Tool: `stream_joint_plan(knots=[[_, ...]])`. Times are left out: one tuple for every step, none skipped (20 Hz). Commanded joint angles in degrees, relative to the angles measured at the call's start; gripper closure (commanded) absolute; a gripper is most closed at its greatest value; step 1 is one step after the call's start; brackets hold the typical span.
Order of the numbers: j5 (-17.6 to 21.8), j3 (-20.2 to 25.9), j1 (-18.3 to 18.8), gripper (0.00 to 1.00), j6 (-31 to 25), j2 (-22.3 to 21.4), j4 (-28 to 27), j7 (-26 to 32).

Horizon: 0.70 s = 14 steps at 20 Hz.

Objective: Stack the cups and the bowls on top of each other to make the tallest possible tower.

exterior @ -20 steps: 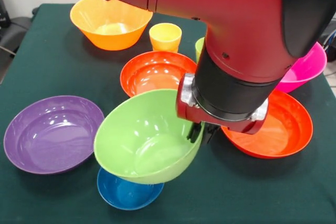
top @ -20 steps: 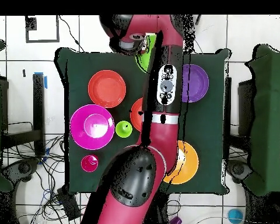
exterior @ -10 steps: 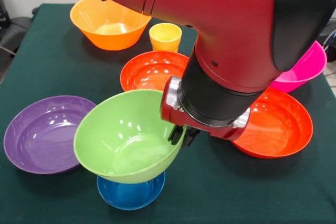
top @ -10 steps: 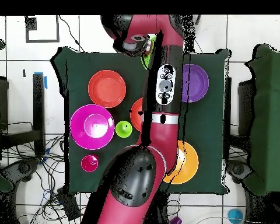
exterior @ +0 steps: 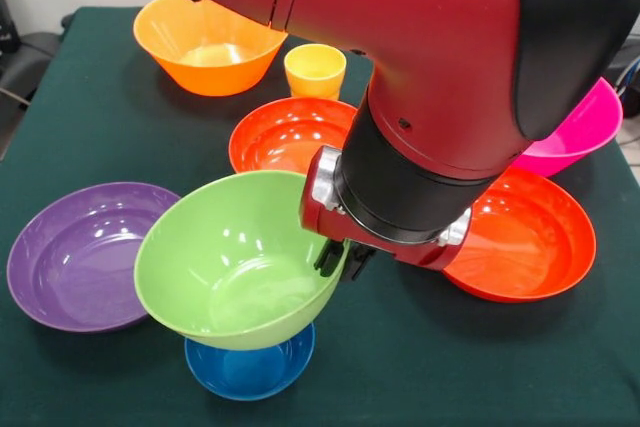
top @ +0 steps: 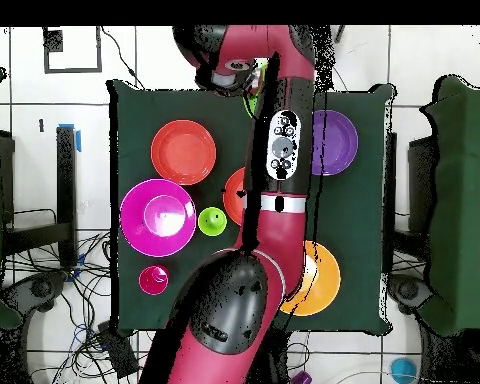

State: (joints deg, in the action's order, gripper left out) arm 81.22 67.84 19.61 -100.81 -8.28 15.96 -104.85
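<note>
1. Gripping the rim of the glossy lime-green plastic bowl [exterior: 235,257], the black pincer [exterior: 337,259] has its fingers clamped across the bowl's wall, one inside and one outside, on the side toward the shallow red-orange bowls.
2. That green bowl hangs tilted, its mouth tipped toward the camera, directly above the small round blue plastic bowl [exterior: 248,372] at the table's near edge; whether its base touches the blue one cannot be told.
3. Round it on the dark green tablecloth [exterior: 80,107] lie the wide purple plastic bowl [exterior: 88,255], one shallow red-orange bowl [exterior: 290,135] behind and another [exterior: 525,237] beside the arm, the deep orange bowl [exterior: 205,42], the small yellow-orange tumbler [exterior: 315,69], and the magenta bowl [exterior: 585,127] half hidden by the red and black arm [exterior: 430,67].
4. From overhead, a small lime-green cup [top: 212,221] stands just beside the magenta bowl, and a small cup [top: 153,279] that reads pinkish-red sits near the table's corner.
5. Nothing is stacked yet, so the tower appears barely begun.
6. The bowl looks light, stiff and slick; a rim pinch lets it swing and tilt, so it may slide in the fingers.
7. Set on the much smaller blue bowl, its rounded base would likely rock; a wider bowl beneath would probably seat it better.
</note>
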Motion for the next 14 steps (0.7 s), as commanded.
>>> stream_joint_plan(knots=[[6.05, 0.47, 0.38, 1.0, -1.45, -0.57, -0.3, 13.97], [5.99, 0.48, 0.38, 1.0, -1.56, -0.63, -0.27, 13.89], [5.91, 0.38, 0.38, 1.0, -1.63, -0.7, -0.19, 13.79], [4.95, -0.44, 0.48, 1.0, -1.69, -1.13, 0.49, 13.34], [4.77, -0.58, 0.54, 1.0, -1.77, -1.24, 0.63, 13.34], [5.18, -0.3, 0.52, 1.0, -1.75, -1.11, 0.4, 13.7], [5.03, -0.58, 0.58, 1.0, -1.65, -1.1, 0.59, 13.69], [4.89, -0.85, 0.64, 1.0, -1.55, -1.1, 0.78, 13.68], [4.23, -1.54, 0.77, 1.0, -1.25, -1.16, 1.36, 13.28], [3.58, -2.23, 0.89, 1.0, -0.95, -1.22, 1.93, 12.87], [3.05, -2.79, 0.94, 1.0, -0.69, -1.28, 2.45, 12.34], [2.51, -3.35, 0.98, 1.0, -0.42, -1.35, 2.97, 11.81], [2.37, -3.49, 0.94, 1.0, -0.22, -1.34, 3.1, 11.48], [1.94, -3.79, 0.94, 1.0, -0.05, -1.33, 3.42, 10.99]])
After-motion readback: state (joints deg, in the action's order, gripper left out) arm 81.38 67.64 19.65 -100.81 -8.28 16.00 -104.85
